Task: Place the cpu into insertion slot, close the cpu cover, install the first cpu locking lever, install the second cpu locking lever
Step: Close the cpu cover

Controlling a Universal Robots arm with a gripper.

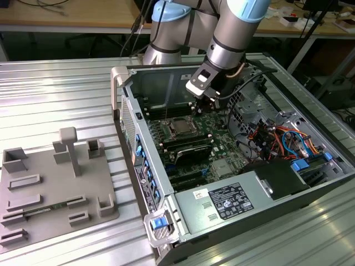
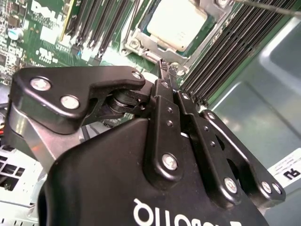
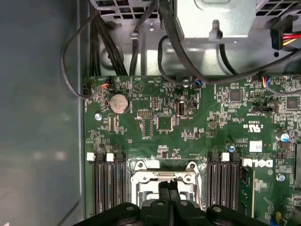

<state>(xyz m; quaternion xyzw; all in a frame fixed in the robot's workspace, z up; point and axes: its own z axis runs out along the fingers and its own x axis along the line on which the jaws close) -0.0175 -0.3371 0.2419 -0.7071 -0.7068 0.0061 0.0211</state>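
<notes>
The pincer [image 3: 169, 186] is down inside the open computer case [image 1: 161, 83]. Its two black fingers [image 3: 164, 192] sit pressed together, tip against tip, and I see nothing pinched between them.

Just off those tips lies the insertion slot [image 3: 139, 165], its silver rim close under the fingers. The cpu [image 2: 176, 21] is seated in it, silver face up, a little beyond the tips. The cpu cover [image 2: 155, 47] lies flat down around it, framing the chip's edges. Whether the tips actually touch the rim, I can't tell. A thin metal rod [image 2: 268, 6] crosses past the far side of the chip, and where it's anchored I can't make out.

On either side of the fingers run the long black memory slots [image 3: 106, 183], flanking the socket. Further out from the tips spreads the green motherboard [image 3: 188, 127], with a round silver coin battery [image 3: 118, 102] on it. Beyond that, black cables [image 3: 141, 28] loop across the grey metal chassis.

Taking in the whole room, the arm [image 1: 233, 33] reaches down from above into the case. Away from the pincer, at the case's end nearest the exterior camera, sits the grey power supply [image 1: 224, 202]. Coloured wires [image 1: 283, 136] bundle off toward the exterior view's right. Well apart from the pincer, outside the case toward the exterior view's left, a grey holder tray [image 1: 50, 183] with upright pegs and slots rests on the ribbed metal table [image 1: 55, 88]. Farthest off, behind the arm, stand wooden benches [image 1: 83, 14].
</notes>
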